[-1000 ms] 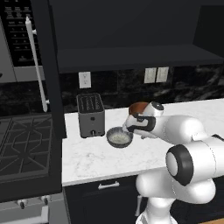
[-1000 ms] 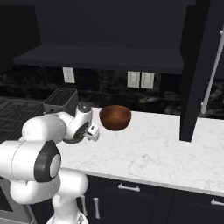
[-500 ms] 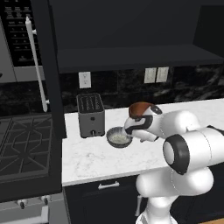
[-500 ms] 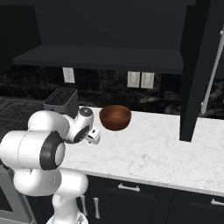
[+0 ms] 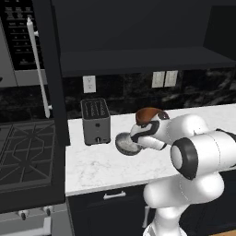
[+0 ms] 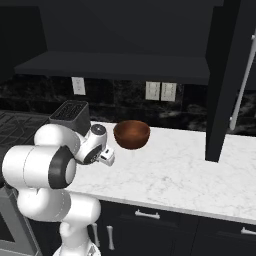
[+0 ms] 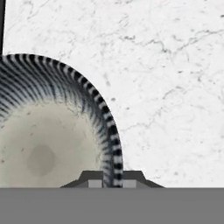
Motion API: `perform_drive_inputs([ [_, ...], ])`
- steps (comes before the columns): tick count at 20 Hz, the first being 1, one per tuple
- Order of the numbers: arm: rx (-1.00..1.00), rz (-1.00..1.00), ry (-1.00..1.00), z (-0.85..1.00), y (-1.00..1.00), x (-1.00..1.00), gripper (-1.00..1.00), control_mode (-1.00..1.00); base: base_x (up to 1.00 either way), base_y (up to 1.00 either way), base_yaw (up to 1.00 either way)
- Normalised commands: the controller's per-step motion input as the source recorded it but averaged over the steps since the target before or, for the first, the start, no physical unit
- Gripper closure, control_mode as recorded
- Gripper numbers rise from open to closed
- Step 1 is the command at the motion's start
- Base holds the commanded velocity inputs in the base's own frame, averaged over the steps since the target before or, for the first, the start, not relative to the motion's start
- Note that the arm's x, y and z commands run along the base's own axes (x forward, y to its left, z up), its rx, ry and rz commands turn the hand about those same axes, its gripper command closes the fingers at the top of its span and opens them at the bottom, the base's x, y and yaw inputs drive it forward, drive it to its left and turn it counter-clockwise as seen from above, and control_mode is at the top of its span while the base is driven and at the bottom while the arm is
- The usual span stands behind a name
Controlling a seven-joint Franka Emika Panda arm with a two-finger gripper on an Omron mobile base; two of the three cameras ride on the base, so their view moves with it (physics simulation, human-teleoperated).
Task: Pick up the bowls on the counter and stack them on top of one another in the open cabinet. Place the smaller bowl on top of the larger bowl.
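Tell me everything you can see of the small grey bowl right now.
The smaller bowl is round and shallow, with a pale, speckled cream inside and a rim ribbed in black and white stripes. It is held tilted over the white marble counter, between the toaster and the larger bowl, touching neither. The gripper is shut on its rim, one finger inside, one outside. It looks glazed, like ceramic.

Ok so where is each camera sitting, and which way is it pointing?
Left base view: behind-left, facing the counter, toaster, smaller bowl; arm lower right.
Right base view: behind-right, facing the larger bowl; arm lower left.
Hand view: looks down at the smaller bowl's rim, gripper shut on it.
Both base views share counter, toaster, larger bowl.
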Motion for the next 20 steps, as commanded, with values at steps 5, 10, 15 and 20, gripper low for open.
perform_drive_inputs([
  [5,0.00,-0.08,-0.05,0.25,0.00,-0.05,1.00,-1.00,0.00,0.00,0.00],
  [10,0.00,-0.22,-0.33,0.96,-0.27,-0.49,1.00,-1.00,0.00,0.00,0.00],
  [15,0.01,-0.29,-0.30,1.00,-0.58,-0.24,1.00,-1.00,0.00,0.00,0.00],
  [20,0.02,-0.35,-0.04,0.93,-0.59,0.16,1.00,-1.00,0.00,0.00,0.00],
])
